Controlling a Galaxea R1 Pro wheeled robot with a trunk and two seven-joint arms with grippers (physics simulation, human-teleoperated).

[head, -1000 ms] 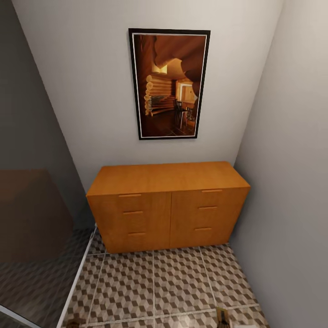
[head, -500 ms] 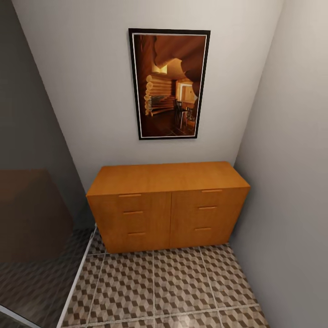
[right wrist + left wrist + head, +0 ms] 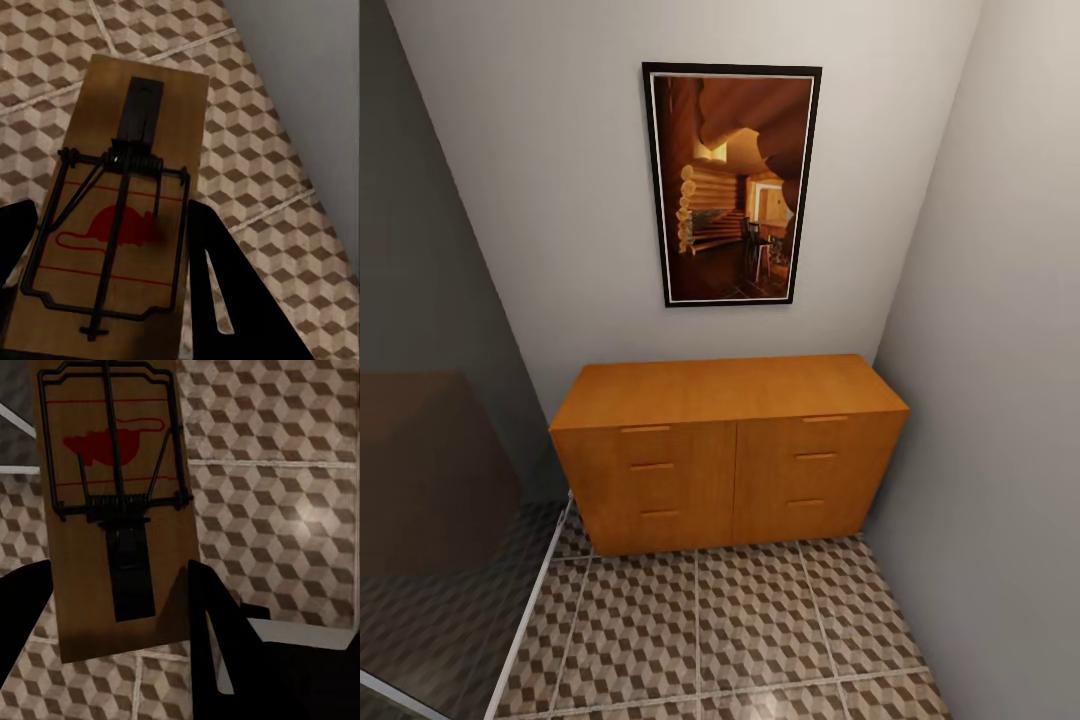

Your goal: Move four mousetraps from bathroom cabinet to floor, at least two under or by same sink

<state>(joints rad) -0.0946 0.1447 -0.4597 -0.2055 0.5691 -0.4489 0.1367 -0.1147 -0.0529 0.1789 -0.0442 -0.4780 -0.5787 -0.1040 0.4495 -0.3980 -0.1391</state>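
Note:
The orange-brown cabinet stands against the far wall, all its drawers closed and its top bare. In the left wrist view, a tan mousetrap with a red mouse print and black wire frame is clamped between the black fingers of my left gripper, above the cube-pattern bathroom floor. A second mousetrap sits the same way in my right gripper, over the floor close to a grey wall. The sink is out of view.
A framed picture hangs above the cabinet. A dark glass partition with a white floor rail lines the left side. A grey wall closes the right. Tiled floor lies open before the cabinet.
One second ago, small tips showed at the bottom edge of the head view, left and right. They have dropped out of that view. The cabinet and camera have not moved.

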